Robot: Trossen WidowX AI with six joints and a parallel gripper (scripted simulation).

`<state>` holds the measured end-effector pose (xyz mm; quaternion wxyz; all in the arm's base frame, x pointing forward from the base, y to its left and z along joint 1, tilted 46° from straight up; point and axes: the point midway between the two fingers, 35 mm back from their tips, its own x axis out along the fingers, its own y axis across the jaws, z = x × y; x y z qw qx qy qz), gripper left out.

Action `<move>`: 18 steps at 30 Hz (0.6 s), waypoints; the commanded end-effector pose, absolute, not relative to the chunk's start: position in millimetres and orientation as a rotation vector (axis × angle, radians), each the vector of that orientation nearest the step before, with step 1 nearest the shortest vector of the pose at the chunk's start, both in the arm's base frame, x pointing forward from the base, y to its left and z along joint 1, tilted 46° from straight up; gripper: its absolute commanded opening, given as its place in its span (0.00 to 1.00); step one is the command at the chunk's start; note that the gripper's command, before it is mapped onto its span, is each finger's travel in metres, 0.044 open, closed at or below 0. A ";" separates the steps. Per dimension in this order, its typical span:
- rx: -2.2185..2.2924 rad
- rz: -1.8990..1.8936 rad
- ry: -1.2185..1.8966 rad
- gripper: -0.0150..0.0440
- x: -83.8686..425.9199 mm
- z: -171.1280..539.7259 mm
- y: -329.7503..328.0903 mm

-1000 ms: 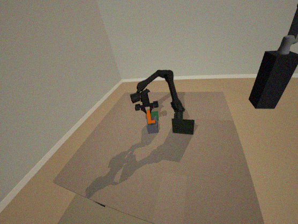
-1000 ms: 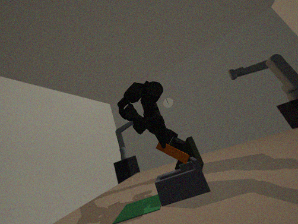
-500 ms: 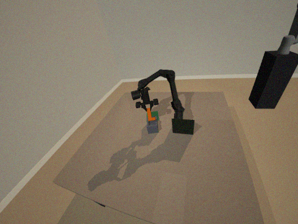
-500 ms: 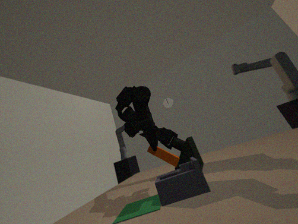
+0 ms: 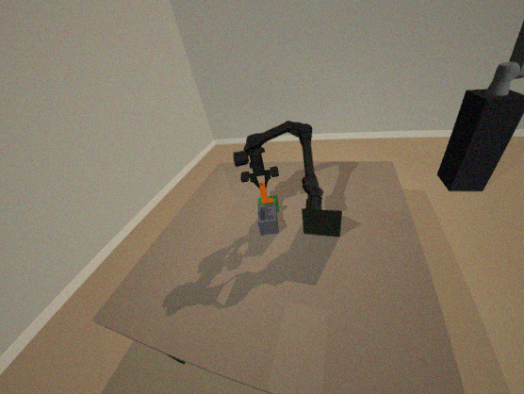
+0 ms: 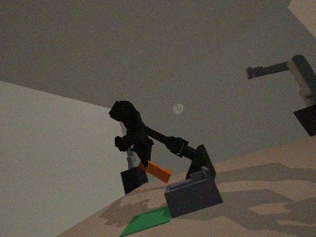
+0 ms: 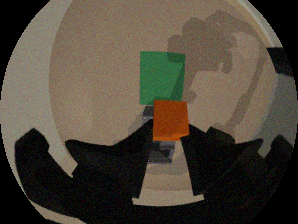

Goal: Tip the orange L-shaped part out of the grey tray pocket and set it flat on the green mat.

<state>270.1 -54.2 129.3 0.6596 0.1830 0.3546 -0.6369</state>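
The orange L-shaped part [image 5: 264,193] [image 6: 158,172] [image 7: 170,119] is in the air, clear of the grey tray [image 5: 269,227] [image 6: 194,198], tilted with its L-shaped end hanging lower. My gripper [image 5: 262,183] [image 6: 146,164] [image 7: 166,123] is shut on its raised end. In the exterior view the part hangs above the edge between the tray and the green mat [image 6: 148,221] [image 7: 161,75]. The wrist view shows only the held end's face; the part hides some of the tray there.
The tray stands against the near edge of the mat. The arm's dark base block [image 5: 321,222] is to the right of the tray in the top view. Another arm on a tall black pedestal [image 5: 478,141] stands farther off.
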 end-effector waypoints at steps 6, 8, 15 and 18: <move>0.421 -1.440 0.790 0.25 277.0 162.3 -84.0; 0.421 -1.440 0.789 0.25 278.3 168.5 -90.1; 0.420 -1.440 0.788 0.25 279.7 177.0 -98.4; 0.420 -1.440 0.788 0.25 279.7 176.5 -99.0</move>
